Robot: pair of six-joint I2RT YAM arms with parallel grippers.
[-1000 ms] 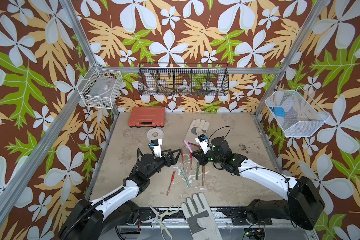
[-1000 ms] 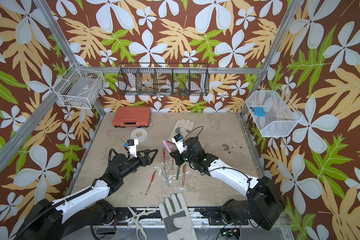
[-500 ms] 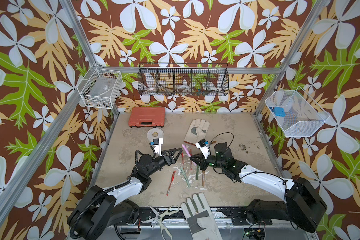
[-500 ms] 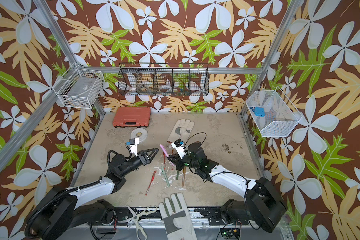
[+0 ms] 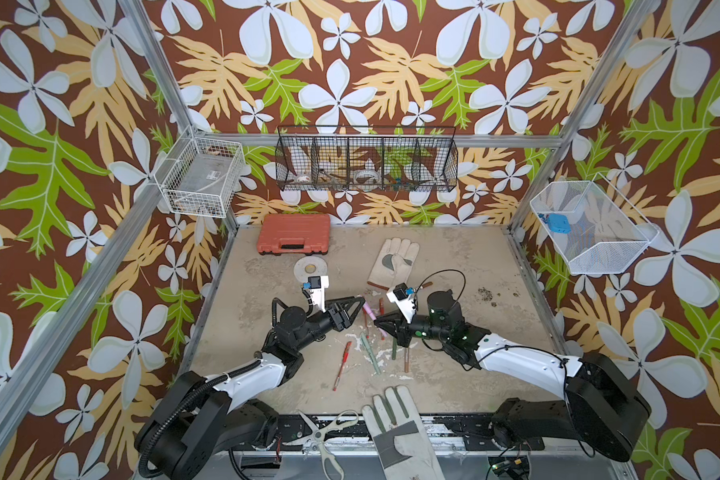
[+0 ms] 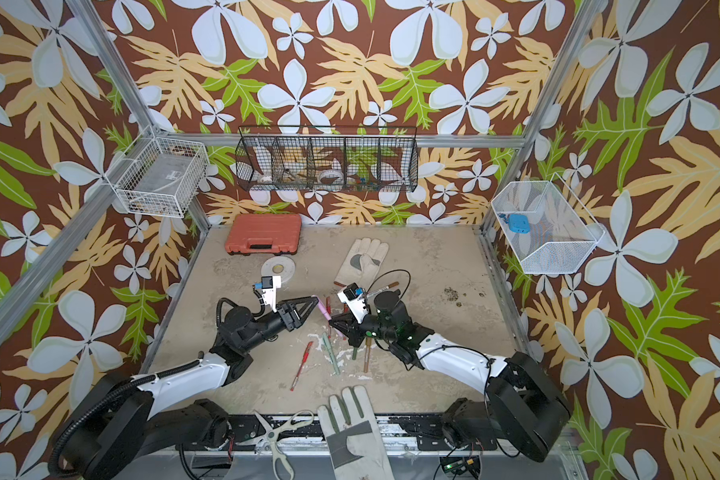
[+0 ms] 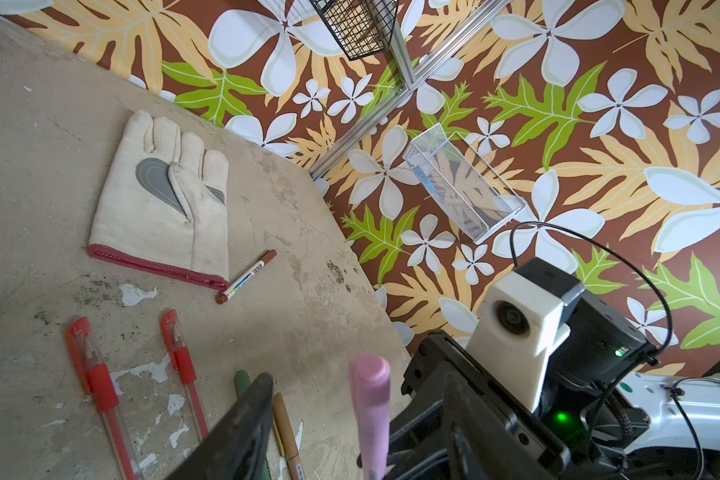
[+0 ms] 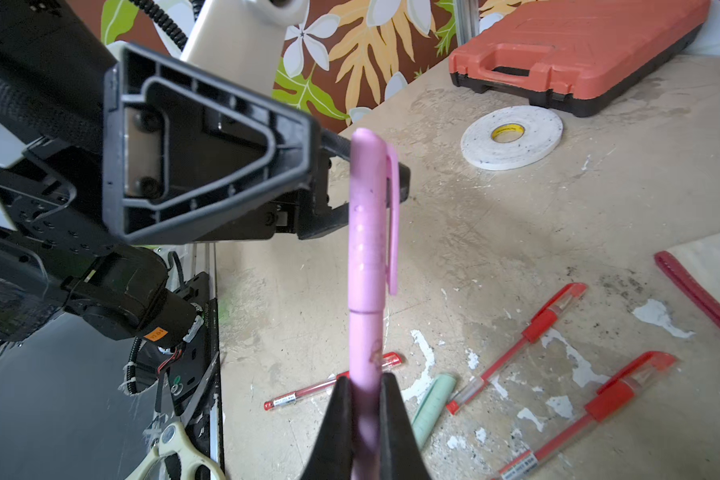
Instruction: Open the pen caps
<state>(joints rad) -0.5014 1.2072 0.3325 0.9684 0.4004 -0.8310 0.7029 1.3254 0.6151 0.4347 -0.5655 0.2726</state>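
My right gripper (image 8: 365, 380) is shut on the barrel of the pink pen (image 8: 364, 353) and holds it above the table, pointing toward the left arm. The pen's pink cap (image 7: 368, 386) is on and stands between the fingers of my left gripper (image 7: 358, 382), which is open with a gap on each side. In both top views the two grippers (image 5: 360, 305) (image 5: 378, 324) meet at mid-table over the pink cap (image 6: 322, 308). Red pens (image 7: 96, 374), a mint pen (image 8: 433, 403), a dark green pen (image 5: 394, 349), a gold pen (image 5: 407, 359) and a white marker (image 7: 248, 276) lie capped on the table.
An orange case (image 5: 294, 240) and a tape roll (image 5: 310, 268) lie at the back left. A pale work glove (image 5: 393, 262) lies behind the pens. Another glove (image 5: 400, 432) and scissors (image 5: 325, 432) rest at the front edge. Wire baskets (image 5: 366, 164) hang on the walls.
The left gripper's jaws have narrowed around the pink cap. The right gripper has shifted slightly toward the front, still holding the pink pen.
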